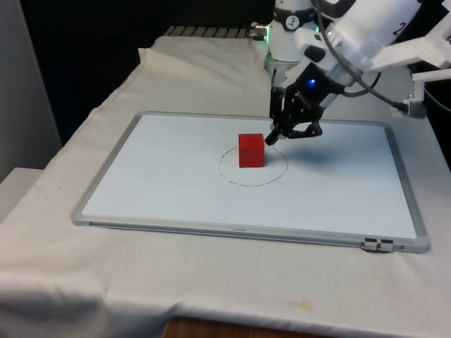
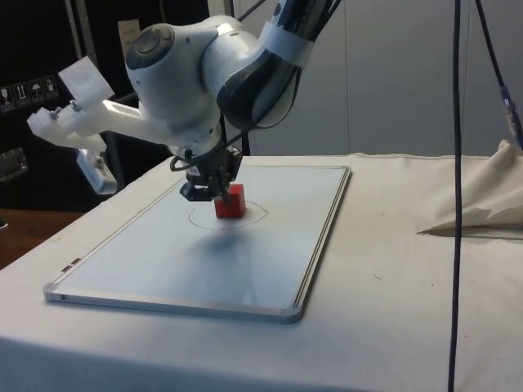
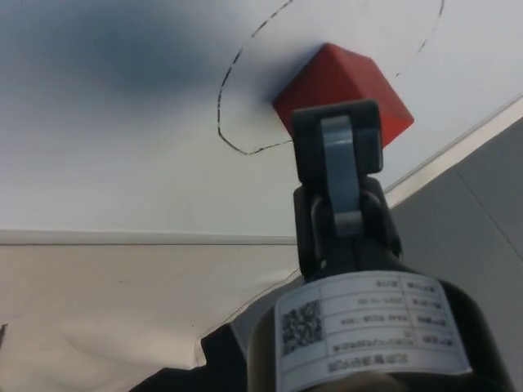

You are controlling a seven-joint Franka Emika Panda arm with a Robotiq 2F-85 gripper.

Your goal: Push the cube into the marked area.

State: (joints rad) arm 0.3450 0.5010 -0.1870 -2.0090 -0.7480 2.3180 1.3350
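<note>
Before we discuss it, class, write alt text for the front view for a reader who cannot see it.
A red cube sits inside a hand-drawn circle on a whiteboard, with the robot's black hand at its right side. The whiteboard lies on a white cloth.

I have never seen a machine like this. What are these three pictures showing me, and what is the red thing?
The white machine is a robot arm. At its tip sits a black gripper, the part that normally grasps; here it holds nothing and only pushes.

One picture looks across the table towards the arm, one looks from the table's side, and one comes from a camera on the wrist, looking down past the gripper.

On the cloth-covered table lies a whiteboard. A circle is drawn on it, and the red thing is a cube standing inside that circle. The gripper's tip is right against the cube.
</note>
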